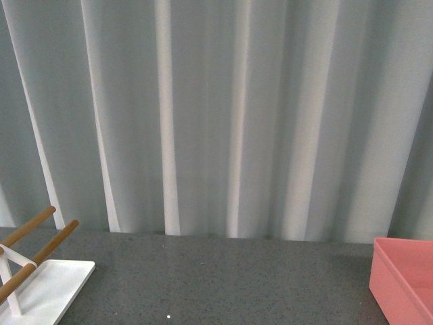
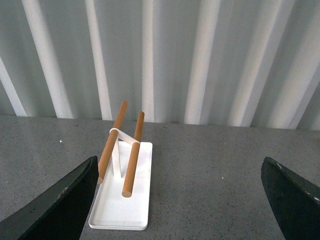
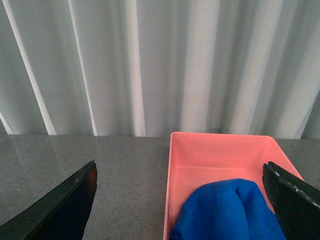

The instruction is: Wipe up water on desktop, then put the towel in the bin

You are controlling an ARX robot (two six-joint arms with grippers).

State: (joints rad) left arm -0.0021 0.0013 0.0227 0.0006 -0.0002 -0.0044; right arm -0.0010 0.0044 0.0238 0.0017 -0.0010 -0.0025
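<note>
The towel (image 3: 227, 210) was seen lying bunched inside the bin (image 3: 200, 155), which stood on the tabletop (image 1: 223, 284) at the robot's right. The right gripper (image 3: 182, 200) was held with its jaws spread wide facing the bin, nothing clamped between them, so the cloth was judged to have been dropped there and the task close to done. The left gripper (image 2: 180, 200) was likewise held with jaws apart and empty, facing the white rack (image 2: 122, 200) with its wooden rods (image 2: 132, 160). No water could be made out on the tabletop.
</note>
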